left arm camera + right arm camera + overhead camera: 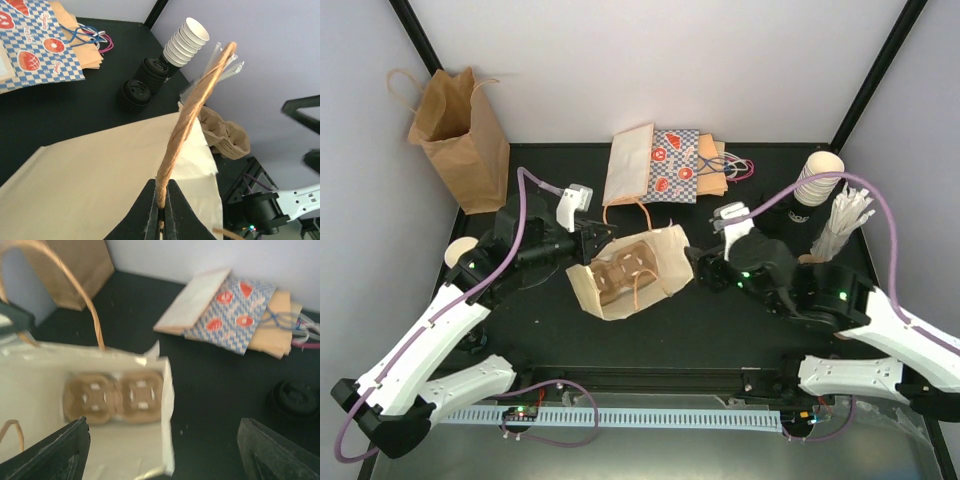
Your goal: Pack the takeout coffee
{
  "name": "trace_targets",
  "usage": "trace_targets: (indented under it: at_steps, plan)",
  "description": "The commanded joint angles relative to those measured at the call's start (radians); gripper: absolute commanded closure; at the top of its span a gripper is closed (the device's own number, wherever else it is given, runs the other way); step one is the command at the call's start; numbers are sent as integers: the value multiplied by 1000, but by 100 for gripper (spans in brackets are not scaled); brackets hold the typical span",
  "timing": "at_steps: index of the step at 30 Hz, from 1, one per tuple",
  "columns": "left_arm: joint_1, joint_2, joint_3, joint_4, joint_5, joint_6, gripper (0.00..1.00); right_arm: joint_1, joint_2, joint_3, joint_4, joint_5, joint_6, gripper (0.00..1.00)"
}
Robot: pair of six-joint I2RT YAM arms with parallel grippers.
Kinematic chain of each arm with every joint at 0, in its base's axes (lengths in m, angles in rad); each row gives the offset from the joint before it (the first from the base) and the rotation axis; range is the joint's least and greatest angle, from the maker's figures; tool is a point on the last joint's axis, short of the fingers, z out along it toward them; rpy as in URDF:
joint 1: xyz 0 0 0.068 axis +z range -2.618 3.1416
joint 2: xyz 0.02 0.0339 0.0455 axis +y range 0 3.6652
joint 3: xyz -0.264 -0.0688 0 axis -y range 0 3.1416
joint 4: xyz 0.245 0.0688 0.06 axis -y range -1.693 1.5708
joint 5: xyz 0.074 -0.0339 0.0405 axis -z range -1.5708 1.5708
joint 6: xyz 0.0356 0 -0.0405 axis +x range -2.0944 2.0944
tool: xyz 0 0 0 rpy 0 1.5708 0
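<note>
The takeout coffee cups (820,172) stand as one nested white stack at the back right, also seen far off in the left wrist view (187,39). A cream handled bag (665,262) lies open at the table's middle with a brown cup carrier (622,270) inside. My left gripper (594,238) is shut on the bag's twisted paper handle (195,107), pinched between its jaws (162,205). My right gripper (704,264) is open at the bag's right edge. In its wrist view the bag wall (169,405) lies between the wide fingers (165,455), and the carrier (115,397) shows inside.
Black lids (798,218) and a bundle of white sticks (847,218) stand beside the cups. More brown carriers (225,137) lie stacked nearby. A brown paper bag (460,135) stands upright at the back left. Flat patterned bags (665,165) lie at the back centre.
</note>
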Motion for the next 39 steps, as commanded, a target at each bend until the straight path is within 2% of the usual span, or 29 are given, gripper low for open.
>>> trace_targets:
  at_steps: [1,8,14,20,23,33,39]
  plan:
    - [7,-4,43,25,-35,104,99,3,58,-24,-124,-51,95,17]
    - [6,-53,-33,81,47,130,98,2,130,-150,-56,-66,130,18]
    - [7,-80,-91,93,125,148,98,3,122,-224,-16,-65,164,18]
    - [6,-82,-115,86,167,156,98,4,79,-277,27,-165,168,18]
    - [7,-82,-116,66,216,176,99,8,62,-314,76,-264,137,21]
    - [5,-141,-163,-7,364,241,98,141,4,-409,168,-397,56,24]
    - [-3,-191,-202,-66,458,285,98,299,27,-437,222,-350,70,24]
